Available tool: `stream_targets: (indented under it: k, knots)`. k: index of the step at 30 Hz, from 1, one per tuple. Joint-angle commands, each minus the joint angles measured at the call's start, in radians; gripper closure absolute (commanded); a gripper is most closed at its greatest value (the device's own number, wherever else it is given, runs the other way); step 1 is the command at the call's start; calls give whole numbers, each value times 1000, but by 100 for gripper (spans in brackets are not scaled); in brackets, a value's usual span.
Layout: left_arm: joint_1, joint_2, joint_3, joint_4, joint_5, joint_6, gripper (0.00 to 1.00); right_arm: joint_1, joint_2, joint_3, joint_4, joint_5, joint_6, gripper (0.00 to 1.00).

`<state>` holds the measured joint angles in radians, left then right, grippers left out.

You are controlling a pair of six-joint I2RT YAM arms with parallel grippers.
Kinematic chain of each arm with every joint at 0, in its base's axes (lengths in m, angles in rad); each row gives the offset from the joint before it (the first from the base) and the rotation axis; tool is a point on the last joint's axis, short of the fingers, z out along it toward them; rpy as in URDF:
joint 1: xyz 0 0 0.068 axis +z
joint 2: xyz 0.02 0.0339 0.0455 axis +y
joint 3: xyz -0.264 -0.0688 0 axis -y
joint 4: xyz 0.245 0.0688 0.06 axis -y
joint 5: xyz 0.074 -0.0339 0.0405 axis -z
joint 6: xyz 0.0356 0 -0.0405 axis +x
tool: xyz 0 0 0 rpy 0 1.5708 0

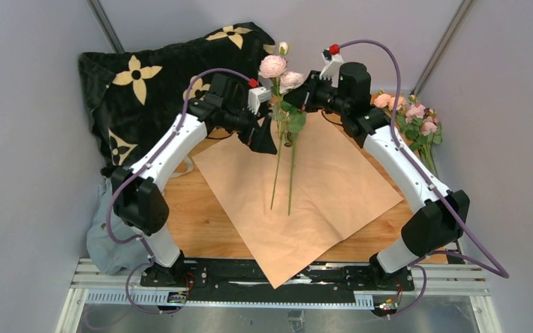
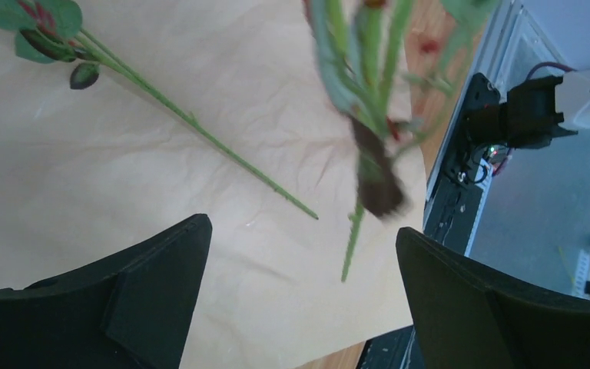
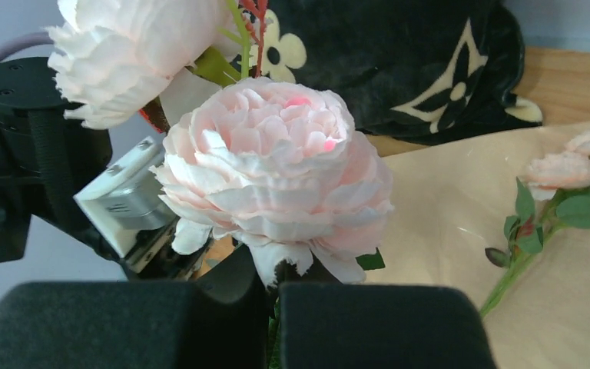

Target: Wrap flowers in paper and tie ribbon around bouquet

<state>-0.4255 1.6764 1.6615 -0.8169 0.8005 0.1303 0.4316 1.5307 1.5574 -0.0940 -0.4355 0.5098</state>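
Note:
The tan paper [image 1: 319, 194] lies flat on the wooden table like a diamond. My right gripper [image 1: 304, 97] is shut on the flowers [image 1: 281, 73] just under the pink blooms [image 3: 269, 169], holding them upright above the sheet's far corner, their green stems [image 1: 283, 173] hanging down. My left gripper [image 1: 265, 132] stands open just left of the stems, nothing between its fingers [image 2: 161, 284]. In the left wrist view one stem [image 2: 223, 150] lies on the paper and a blurred one [image 2: 369, 115] hangs nearer. No ribbon or bouquet is in view.
A black pillow [image 1: 146, 83] with tan flower prints leans at the back left. More pink flowers [image 1: 413, 118] lie at the table's right edge. A pale blue-grey cloth [image 1: 107, 232] hangs off the left side. Purple cables run along both arms.

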Motion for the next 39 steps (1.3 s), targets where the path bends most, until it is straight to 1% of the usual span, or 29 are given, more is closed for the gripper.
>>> stream_targets:
  k: [1,2,3,4,5,6,7,8,11,12,14,15,16,17,18,19,21,23,27,29,31,32,33,34,35,36,39]
  knots:
    - [-38,36,-43,274,27,-231,0,18,-1,-73,81,12,105,100]
    - [-47,18,-80,374,18,-269,0,19,2,-80,76,17,102,100]
    - [-55,-1,-129,439,4,-310,1,19,8,-82,70,16,104,100]
    - [-62,-18,-180,523,-15,-349,3,19,14,-84,66,11,104,100]
    - [-67,-29,-235,613,-40,-378,7,19,20,-80,60,4,101,100]
    - [-71,-32,-251,648,-54,-400,14,19,26,-74,51,-4,93,100]
    - [-73,-27,-265,658,-63,-414,24,19,31,-66,37,-9,83,100]
    - [-73,-19,-274,659,-72,-431,39,18,37,-56,20,-14,69,100]
    - [-76,-15,-330,703,-99,-509,88,17,67,-20,-48,-29,12,100]
    - [-77,-21,-346,729,-109,-548,99,16,81,-4,-79,-33,-13,100]
    - [-78,-28,-397,782,-132,-649,100,10,122,35,-176,-32,-80,99]
    - [-79,-27,-409,798,-148,-693,100,3,144,64,-241,-11,-132,87]
    - [-79,-18,-415,795,-179,-734,100,-5,162,92,-306,29,-187,69]
    - [-79,-4,-417,785,-209,-777,100,-21,179,120,-377,84,-255,55]
    - [-78,12,-417,776,-230,-816,100,-32,193,142,-436,152,-288,49]
    - [-80,33,-416,767,-252,-855,100,-55,199,157,-483,241,-343,45]
    - [-83,93,-397,752,-279,-908,100,-97,197,151,-540,335,-399,42]
    - [-92,169,-341,722,-296,-899,100,-143,168,105,-551,386,-439,42]
    - [-109,311,-200,626,-408,-790,100,-214,65,-43,-511,410,-492,41]
    - [-111,374,-164,590,-424,-785,100,-246,21,-106,-489,422,-520,39]
    - [-115,421,-132,565,-424,-784,99,-279,-4,-131,-488,433,-555,38]
    - [-118,435,-128,558,-426,-784,90,-297,-11,-136,-491,467,-561,37]
    - [-121,445,-129,559,-424,-782,74,-322,-17,-139,-491,490,-561,36]
    - [-123,450,-126,554,-432,-776,61,-352,-16,-138,-488,497,-557,34]
    - [-124,454,-120,538,-447,-770,52,-386,-13,-136,-479,493,-550,34]
    - [-125,454,-110,509,-460,-764,45,-416,-4,-132,-469,483,-544,34]
    - [-125,429,-103,453,-490,-751,28,-541,48,-115,-440,497,-537,35]
